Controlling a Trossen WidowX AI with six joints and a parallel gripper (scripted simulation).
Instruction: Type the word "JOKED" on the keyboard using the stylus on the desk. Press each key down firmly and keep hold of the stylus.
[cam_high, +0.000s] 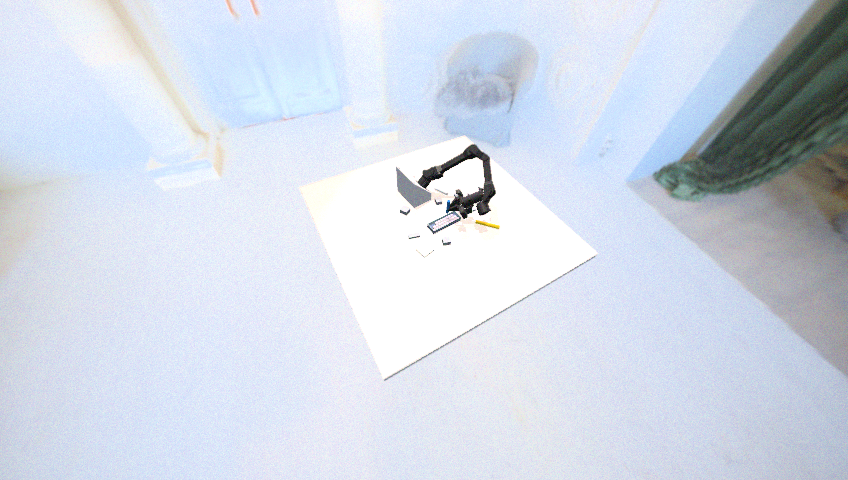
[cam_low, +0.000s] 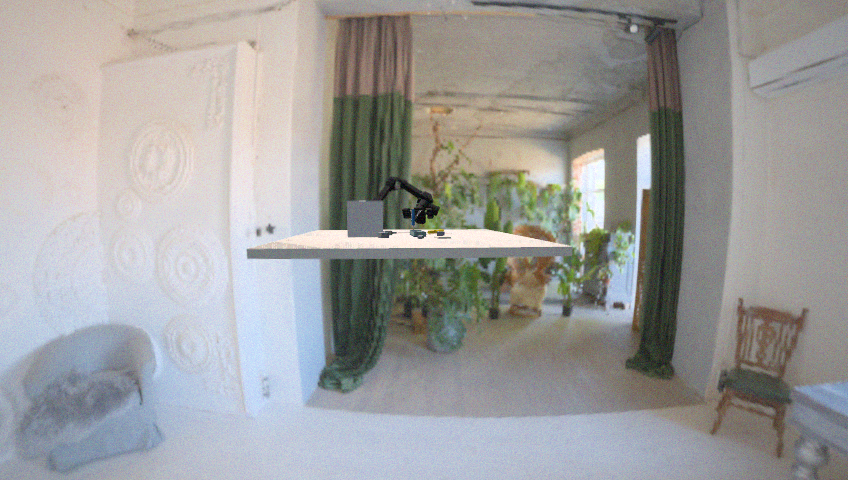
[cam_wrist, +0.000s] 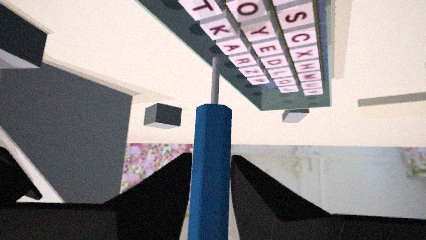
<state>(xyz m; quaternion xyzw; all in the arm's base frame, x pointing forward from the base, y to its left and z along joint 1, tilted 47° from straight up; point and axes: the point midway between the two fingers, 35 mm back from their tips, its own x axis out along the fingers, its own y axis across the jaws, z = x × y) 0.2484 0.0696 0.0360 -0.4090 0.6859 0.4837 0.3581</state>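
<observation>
My gripper (cam_wrist: 211, 162) (cam_high: 455, 207) (cam_low: 415, 214) is shut on the blue stylus (cam_wrist: 211, 150) (cam_high: 447, 206) and holds it upright over the keyboard (cam_wrist: 295, 102) (cam_high: 443, 223). The keyboard has a grey-green frame and pink keys with scrambled letters. In the wrist view the stylus's thin grey tip (cam_wrist: 215, 77) ends at the keyboard's rim, just beside the "A" key (cam_wrist: 232, 48) and below the "K" key (cam_wrist: 218, 31). The "O" (cam_wrist: 248, 8), "E" (cam_wrist: 267, 48) and "D" (cam_wrist: 274, 61) keys lie in the column beyond. I cannot tell whether the tip touches the keyboard.
A grey box (cam_high: 410, 187) (cam_low: 364, 218) (cam_wrist: 65, 130) stands close behind the keyboard. A yellow pencil (cam_high: 486, 224) lies to its right. Small grey blocks (cam_high: 405, 210) (cam_wrist: 162, 116) and flat pieces (cam_high: 424, 252) are scattered on the white table (cam_high: 476, 297) (cam_low: 410, 252).
</observation>
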